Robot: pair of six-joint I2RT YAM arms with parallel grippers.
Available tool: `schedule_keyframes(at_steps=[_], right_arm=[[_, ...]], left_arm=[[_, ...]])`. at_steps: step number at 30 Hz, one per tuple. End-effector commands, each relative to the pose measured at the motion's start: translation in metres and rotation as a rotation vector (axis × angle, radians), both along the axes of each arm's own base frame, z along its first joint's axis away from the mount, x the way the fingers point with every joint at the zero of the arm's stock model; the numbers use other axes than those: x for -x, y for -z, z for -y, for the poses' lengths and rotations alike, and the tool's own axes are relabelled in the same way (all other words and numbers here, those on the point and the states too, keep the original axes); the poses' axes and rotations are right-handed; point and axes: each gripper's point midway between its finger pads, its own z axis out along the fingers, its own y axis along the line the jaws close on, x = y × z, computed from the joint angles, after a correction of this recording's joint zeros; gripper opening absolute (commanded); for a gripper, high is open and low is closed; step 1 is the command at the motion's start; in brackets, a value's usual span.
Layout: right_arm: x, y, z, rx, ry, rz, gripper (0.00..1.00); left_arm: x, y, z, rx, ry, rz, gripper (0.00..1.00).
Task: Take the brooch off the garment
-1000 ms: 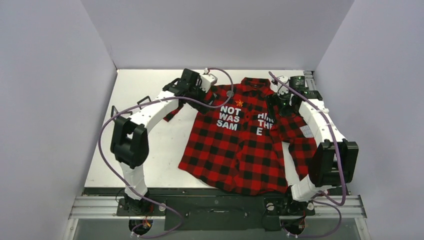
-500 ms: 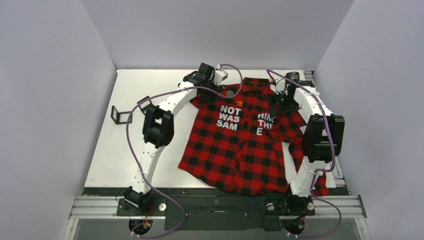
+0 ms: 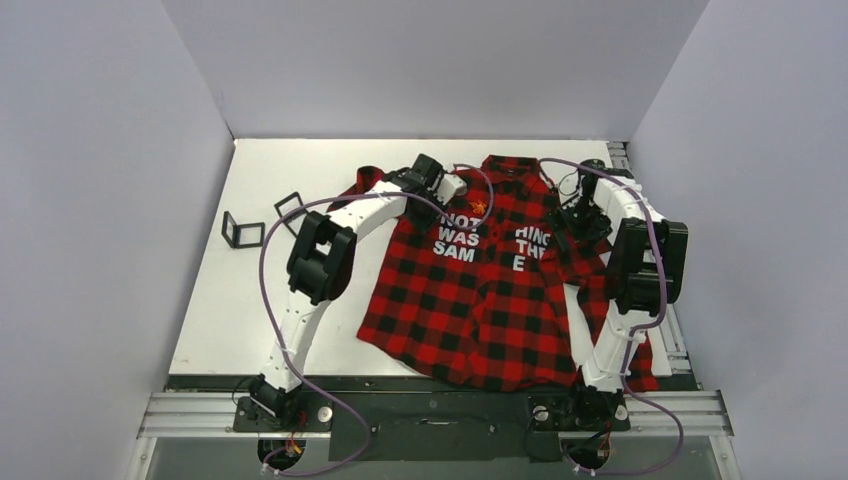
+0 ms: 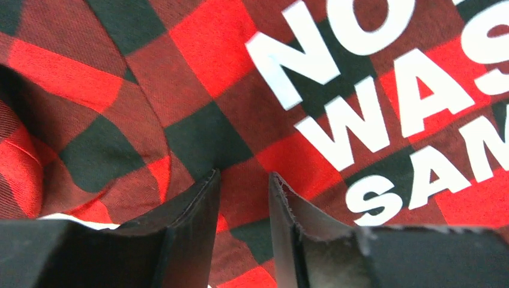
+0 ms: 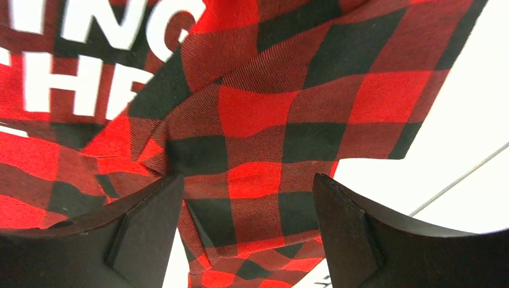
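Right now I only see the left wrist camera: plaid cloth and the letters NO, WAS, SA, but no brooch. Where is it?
Observer: The top camera shows the brooch on the garment, just above the T of NOT, toward the collar.
Operator: Which way from me?
Observer: From above, the wrist of the left pincer sits over the N end of that word; the brooch is just past the other end.
Operator: And the right arm?
Observer: The right pincer stands wide open over folded plaid beside HING THE, gripping nothing.
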Motion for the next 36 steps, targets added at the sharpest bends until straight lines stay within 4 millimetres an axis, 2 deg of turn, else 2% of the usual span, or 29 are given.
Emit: schedule_keyframes(at_steps=[1, 6, 8, 9, 10, 11, 14, 17, 19, 20, 21, 23, 24, 25, 26, 27, 28, 29, 32, 36], right_arm=[[0.03, 0.013, 0.027, 0.067, -0.057, -0.129, 0.73], [0.056, 0.022, 0.052, 0.134, -0.097, -0.21, 0.72], [0.066, 0.024, 0.059, 0.158, -0.125, -0.237, 0.72], [0.071, 0.024, 0.063, 0.176, -0.145, -0.25, 0.72], [0.074, 0.025, 0.066, 0.184, -0.149, -0.255, 0.72], [0.075, 0.023, 0.069, 0.202, -0.16, -0.256, 0.72], [0.075, 0.019, 0.075, 0.222, -0.176, -0.258, 0.72], [0.07, 0.005, 0.068, 0.189, -0.18, -0.218, 0.71], [0.062, -0.01, 0.053, 0.132, -0.189, -0.155, 0.71], [0.059, -0.017, 0.047, 0.115, -0.189, -0.125, 0.71], [0.055, -0.027, 0.033, 0.079, -0.207, -0.083, 0.71], [0.049, -0.042, 0.009, 0.026, -0.23, -0.008, 0.71], [0.048, -0.046, -0.001, 0.004, -0.225, 0.01, 0.71], [0.044, -0.053, -0.02, -0.036, -0.252, 0.045, 0.71], [0.042, -0.056, -0.03, -0.062, -0.242, 0.063, 0.71], [0.039, -0.061, -0.048, -0.111, -0.264, 0.091, 0.71], [0.037, -0.065, -0.06, -0.143, -0.25, 0.107, 0.71], [0.033, -0.068, -0.081, -0.2, -0.272, 0.132, 0.7], [0.026, -0.076, -0.126, -0.364, -0.244, 0.165, 0.64], [0.012, -0.081, -0.166, -0.514, -0.161, 0.209, 0.51]], left_arm=[[0.05, 0.007, -0.006, -0.078, 0.081, -0.056, 0.3], [0.095, 0.01, -0.011, -0.1, 0.136, -0.089, 0.25], [0.12, 0.017, -0.019, -0.12, 0.159, -0.132, 0.22], [0.129, 0.012, -0.015, -0.11, 0.179, -0.135, 0.21], [0.142, 0.019, -0.02, -0.123, 0.188, -0.164, 0.21], [0.152, 0.015, -0.015, -0.113, 0.212, -0.169, 0.19], [0.192, 0.02, -0.015, -0.119, 0.281, -0.23, 0.18], [0.228, 0.016, -0.007, -0.074, 0.342, -0.314, 0.17], [0.229, 0.002, -0.004, -0.026, 0.332, -0.32, 0.19], [0.22, -0.011, -0.004, 0.009, 0.312, -0.296, 0.2], [0.215, -0.02, 0.0, 0.051, 0.297, -0.287, 0.21], [0.191, -0.048, 0.004, 0.171, 0.237, -0.235, 0.24], [0.172, -0.063, -0.001, 0.225, 0.19, -0.198, 0.27], [0.159, -0.076, 0.005, 0.291, 0.165, -0.176, 0.28], [0.145, -0.083, -0.001, 0.319, 0.126, -0.16, 0.28], [0.133, -0.091, 0.001, 0.355, 0.104, -0.139, 0.28], [0.121, -0.093, -0.002, 0.375, 0.076, -0.12, 0.28], [0.116, -0.097, 0.0, 0.404, 0.053, -0.122, 0.28], [0.098, -0.106, 0.008, 0.539, 0.006, -0.134, 0.29], [0.084, -0.115, 0.02, 0.736, -0.06, -0.195, 0.29]])
